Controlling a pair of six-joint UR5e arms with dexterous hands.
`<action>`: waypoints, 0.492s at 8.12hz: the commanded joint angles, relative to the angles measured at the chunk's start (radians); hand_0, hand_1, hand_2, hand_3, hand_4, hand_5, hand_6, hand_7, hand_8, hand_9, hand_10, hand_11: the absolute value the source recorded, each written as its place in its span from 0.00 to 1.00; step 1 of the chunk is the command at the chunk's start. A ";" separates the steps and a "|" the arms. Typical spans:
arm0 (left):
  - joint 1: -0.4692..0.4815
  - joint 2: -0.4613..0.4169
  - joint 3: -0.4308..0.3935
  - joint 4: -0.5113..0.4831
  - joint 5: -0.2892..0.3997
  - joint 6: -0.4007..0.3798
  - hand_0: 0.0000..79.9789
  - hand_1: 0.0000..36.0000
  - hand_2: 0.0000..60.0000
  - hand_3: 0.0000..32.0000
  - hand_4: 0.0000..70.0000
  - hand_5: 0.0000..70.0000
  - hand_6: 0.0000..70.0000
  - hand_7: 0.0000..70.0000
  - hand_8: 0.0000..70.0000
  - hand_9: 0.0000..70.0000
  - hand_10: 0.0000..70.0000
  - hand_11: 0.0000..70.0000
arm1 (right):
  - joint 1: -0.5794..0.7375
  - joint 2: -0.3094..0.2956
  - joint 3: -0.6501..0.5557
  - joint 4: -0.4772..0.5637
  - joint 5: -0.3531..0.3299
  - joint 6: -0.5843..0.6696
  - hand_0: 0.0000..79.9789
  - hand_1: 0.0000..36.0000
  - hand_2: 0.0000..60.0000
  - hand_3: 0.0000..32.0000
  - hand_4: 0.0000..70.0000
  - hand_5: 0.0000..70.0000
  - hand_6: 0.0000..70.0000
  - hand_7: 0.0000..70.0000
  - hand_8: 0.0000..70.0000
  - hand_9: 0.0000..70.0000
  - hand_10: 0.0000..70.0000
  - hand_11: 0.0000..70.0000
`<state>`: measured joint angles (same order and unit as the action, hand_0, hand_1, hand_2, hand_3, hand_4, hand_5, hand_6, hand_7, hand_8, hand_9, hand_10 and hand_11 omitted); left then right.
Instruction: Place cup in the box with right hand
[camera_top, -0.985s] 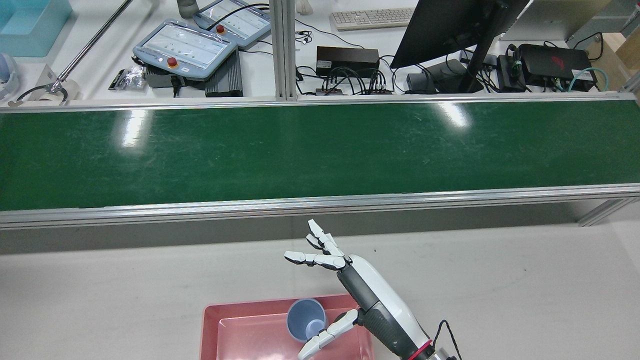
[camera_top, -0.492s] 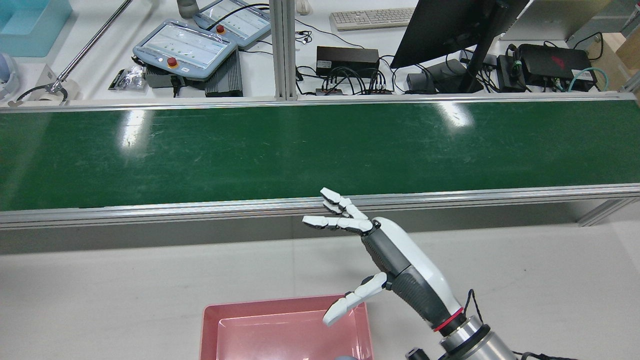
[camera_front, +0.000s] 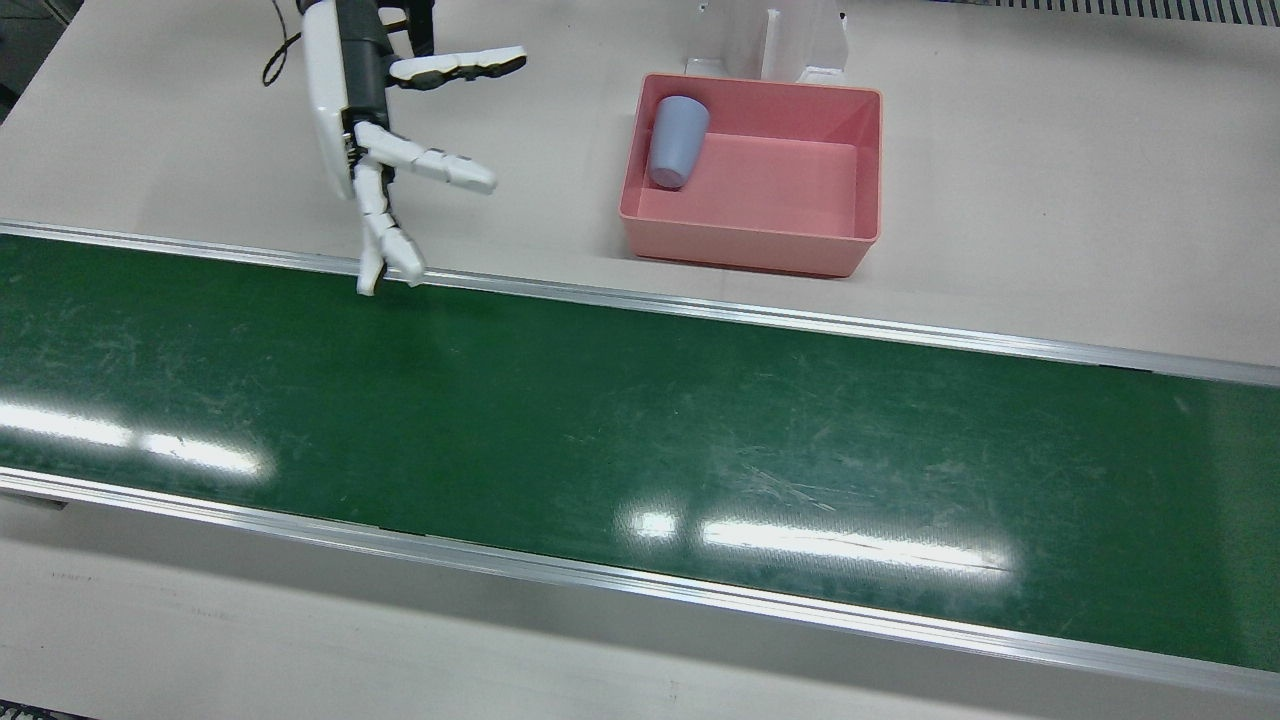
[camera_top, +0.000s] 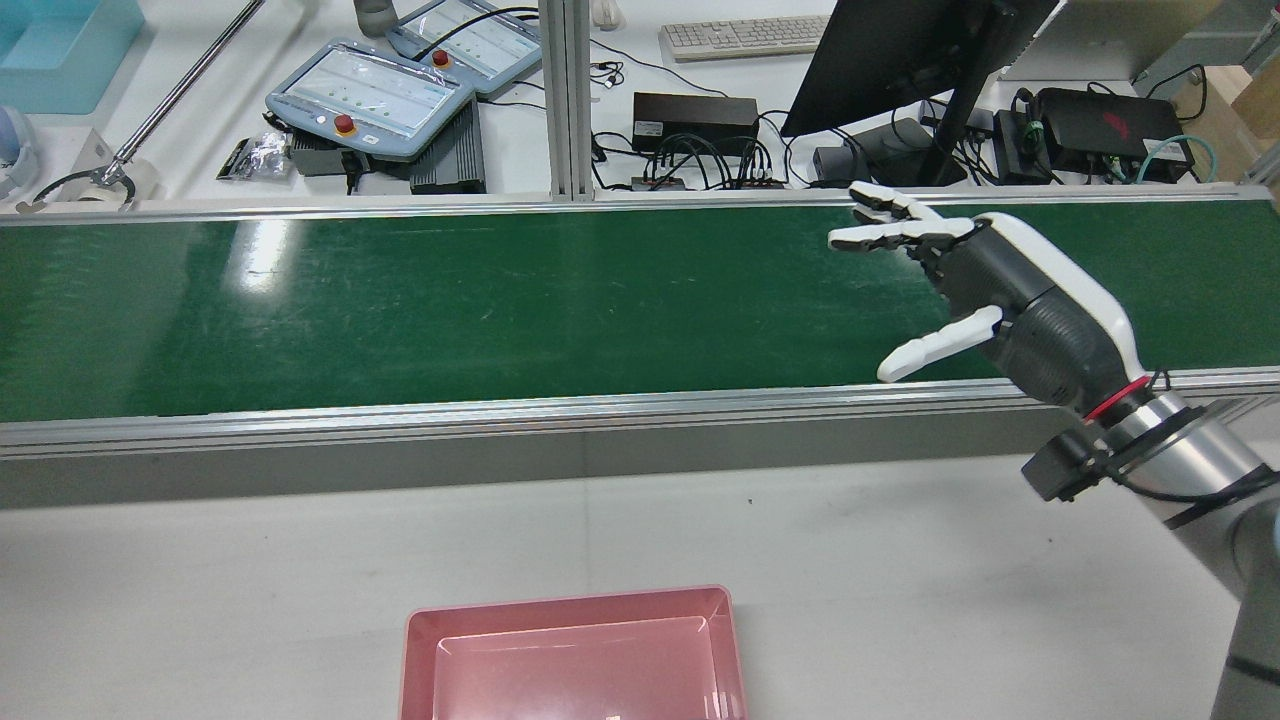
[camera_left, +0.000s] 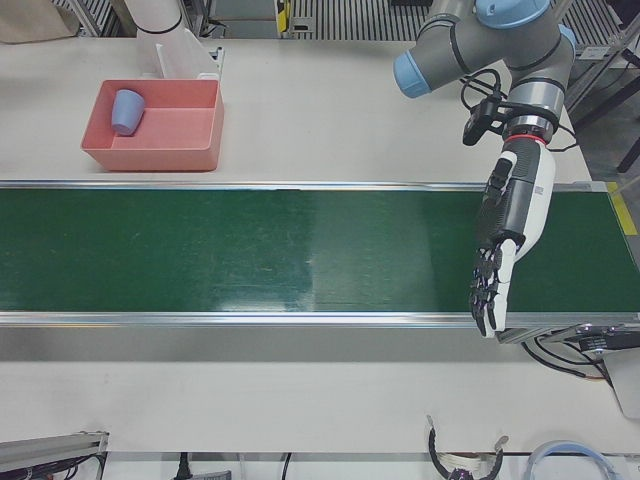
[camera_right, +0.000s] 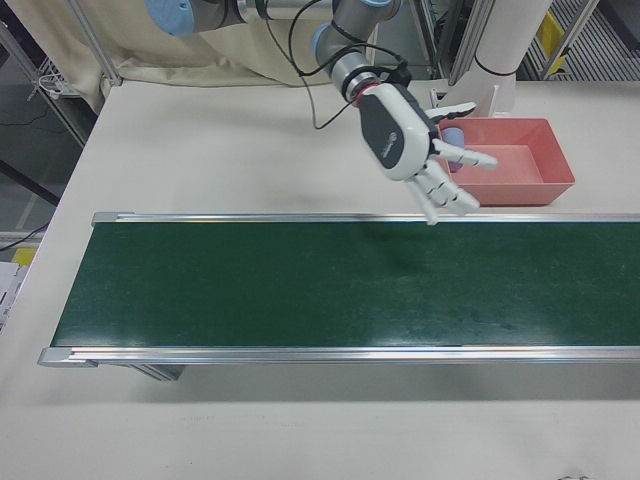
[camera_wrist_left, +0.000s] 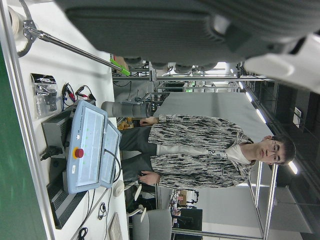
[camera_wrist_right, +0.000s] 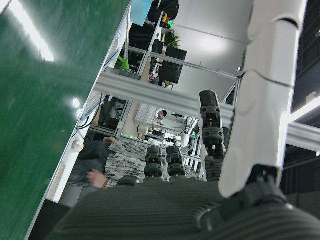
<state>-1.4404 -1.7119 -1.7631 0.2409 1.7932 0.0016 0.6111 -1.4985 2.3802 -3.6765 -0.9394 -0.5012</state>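
A: Cup location?

B: 1 blue-grey cup inside the pink box. It's tipped over and leaning into the box's back corner, on the robot's side and nearest the right arm. The left-front view shows the same.

A: Box location?

B: On the desk, on the strip between the green belt and the robot's pedestals, just beside the belt's rail.

A: Right hand?

B: Right hand is empty, fingers spread wide, nothing in the palm. It's raised above the desk on the robot's side of the belt, well apart from the box. In the front view its fingertips reach the belt's rail. Rear view and right-front view also show it splayed and holding nothing.

A: Left hand?

B: Left hand appears only in the left-front view, near the belt's end, far from the box. It hangs over the belt, fingers stretched straight toward the operators' edge, and it's empty too.

A: So both hands are off the cup?

B: Yes, neither of the 2 touches it.
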 joint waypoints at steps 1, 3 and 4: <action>0.000 0.000 0.001 0.000 0.000 0.000 0.00 0.00 0.00 0.00 0.00 0.00 0.00 0.00 0.00 0.00 0.00 0.00 | 0.588 -0.025 -0.259 0.028 -0.530 0.240 0.74 0.43 0.02 0.00 0.29 0.10 0.07 0.23 0.12 0.21 0.02 0.06; 0.000 0.000 0.001 0.000 0.000 0.000 0.00 0.00 0.00 0.00 0.00 0.00 0.00 0.00 0.00 0.00 0.00 0.00 | 0.795 -0.182 -0.344 0.267 -0.590 0.299 0.77 0.46 0.03 0.00 0.32 0.11 0.08 0.25 0.13 0.24 0.06 0.11; 0.000 0.000 0.001 0.000 0.000 0.000 0.00 0.00 0.00 0.00 0.00 0.00 0.00 0.00 0.00 0.00 0.00 0.00 | 0.862 -0.218 -0.395 0.304 -0.599 0.296 0.74 0.54 0.09 0.00 0.27 0.10 0.08 0.25 0.13 0.24 0.05 0.10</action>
<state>-1.4404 -1.7119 -1.7626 0.2409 1.7932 0.0016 1.2777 -1.6019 2.0856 -3.5272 -1.4747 -0.2366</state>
